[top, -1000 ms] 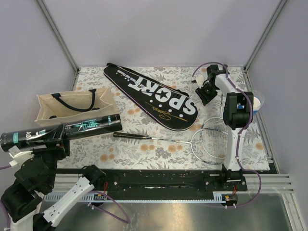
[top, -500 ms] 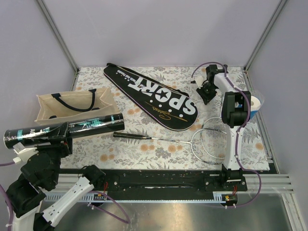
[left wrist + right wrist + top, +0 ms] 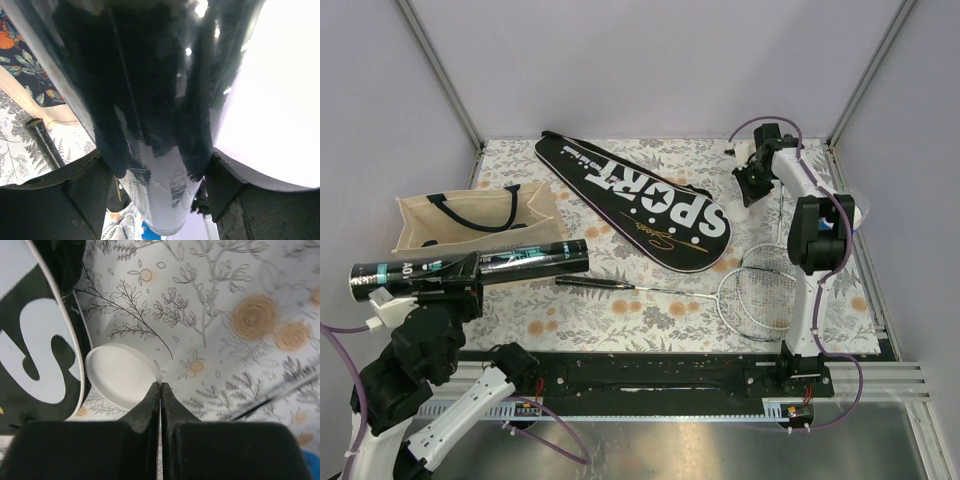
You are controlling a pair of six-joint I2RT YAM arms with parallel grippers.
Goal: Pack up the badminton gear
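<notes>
My left gripper is shut around the long black tube with teal print, holding it level above the table's left front. In the left wrist view the tube fills the space between both fingers. My right gripper is shut, its tips pinching the rim of a round white lid beside the black "SPORT" cover. From above, that gripper sits at the back right with the lid just below it. The silver racket lies on the cloth. No shuttlecocks show.
A beige tote bag with black handles stands at the left, behind the tube. The cover lies diagonally across the back middle. A blue and white roll sits at the right edge behind the right arm.
My right gripper has closed onto the white lid's rim and shifted slightly toward the back. The left arm has carried the tube to the right and levelled it.
</notes>
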